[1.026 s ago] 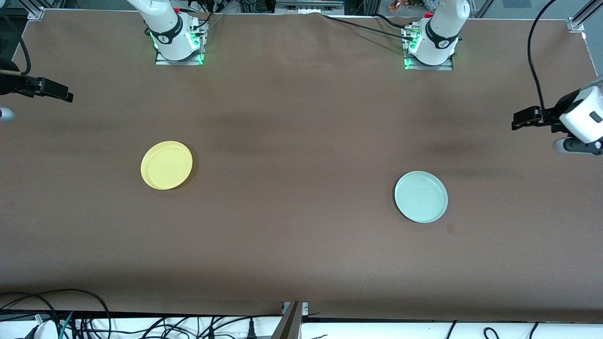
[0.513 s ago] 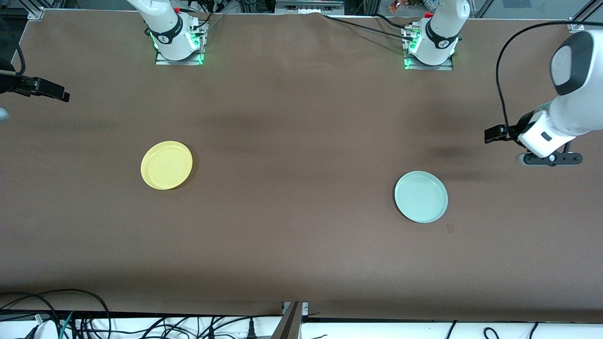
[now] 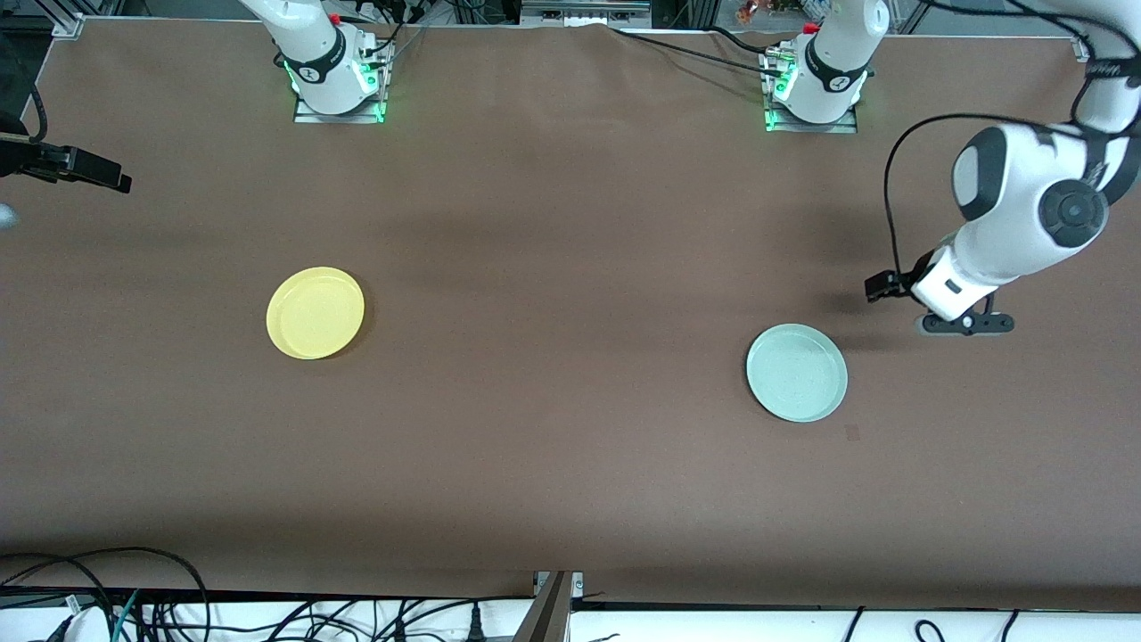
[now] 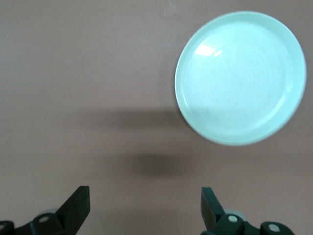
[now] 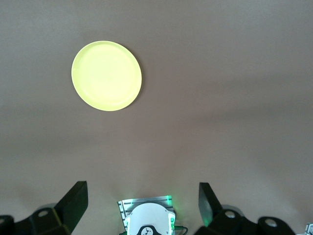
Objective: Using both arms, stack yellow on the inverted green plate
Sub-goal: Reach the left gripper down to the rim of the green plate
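On the brown table two plates lie well apart from each other. The yellow plate rests toward my right arm's end, with its rim up and its hollow side showing, and nothing is in it. The green plate rests toward my left arm's end, a little nearer to the front camera than the yellow one; it also lies rim up, not inverted, and holds nothing. My left gripper hangs in the air over the bare table just beside the green plate, and its two fingers are spread wide with nothing between them. My right gripper waits high over the edge of the table at its own end, well apart from the yellow plate, also with the fingers released and wide apart, holding nothing. No plate touches any gripper.
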`<act>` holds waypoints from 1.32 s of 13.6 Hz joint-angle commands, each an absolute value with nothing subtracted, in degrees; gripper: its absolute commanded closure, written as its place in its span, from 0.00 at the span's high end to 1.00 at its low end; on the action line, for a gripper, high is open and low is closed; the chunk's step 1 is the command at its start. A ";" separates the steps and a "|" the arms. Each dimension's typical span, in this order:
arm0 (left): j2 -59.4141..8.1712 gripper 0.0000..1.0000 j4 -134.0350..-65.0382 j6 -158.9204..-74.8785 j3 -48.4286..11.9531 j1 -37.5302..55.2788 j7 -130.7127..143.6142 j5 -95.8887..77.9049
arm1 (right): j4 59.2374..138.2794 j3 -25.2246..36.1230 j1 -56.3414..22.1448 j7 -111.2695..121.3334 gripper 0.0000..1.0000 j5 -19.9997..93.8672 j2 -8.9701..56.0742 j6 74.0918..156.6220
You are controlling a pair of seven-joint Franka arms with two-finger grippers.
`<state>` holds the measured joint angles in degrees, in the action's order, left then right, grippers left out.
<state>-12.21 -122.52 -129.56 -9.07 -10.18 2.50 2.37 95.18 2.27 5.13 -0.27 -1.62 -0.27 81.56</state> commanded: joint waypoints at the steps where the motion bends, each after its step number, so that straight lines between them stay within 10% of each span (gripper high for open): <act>1: -20.89 1.00 -121.29 -139.18 -9.32 -10.37 3.87 1.76 | 94.48 2.11 5.63 0.09 1.00 -0.70 -0.18 80.51; 12: -33.05 1.00 -114.17 -147.13 -9.05 -8.53 6.77 2.72 | 94.48 2.11 5.63 0.09 1.00 -0.70 -0.18 80.51; 13: -33.05 0.73 -113.91 -147.13 -9.05 -8.44 6.33 2.72 | 94.48 2.11 5.63 0.09 1.00 -0.70 -0.09 80.59; 14: -33.05 0.25 -113.91 -146.95 -9.05 -8.44 6.33 3.33 | 94.48 2.11 5.63 0.09 1.00 -0.70 -0.17 80.60; 15: -33.05 0.03 -113.91 -146.78 -9.14 -8.44 6.33 4.47 | 94.48 2.11 5.63 0.09 1.00 -0.70 -0.09 80.60; 18: -33.14 0.00 -113.55 -146.43 -9.23 -8.52 6.50 4.92 | 94.48 2.11 5.63 0.09 1.00 -0.70 -0.17 80.60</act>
<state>-32.67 -114.90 -147.50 -9.25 -8.67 6.29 3.42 95.18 2.27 5.13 -0.27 -1.62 -0.27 81.46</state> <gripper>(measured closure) 0.524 0.000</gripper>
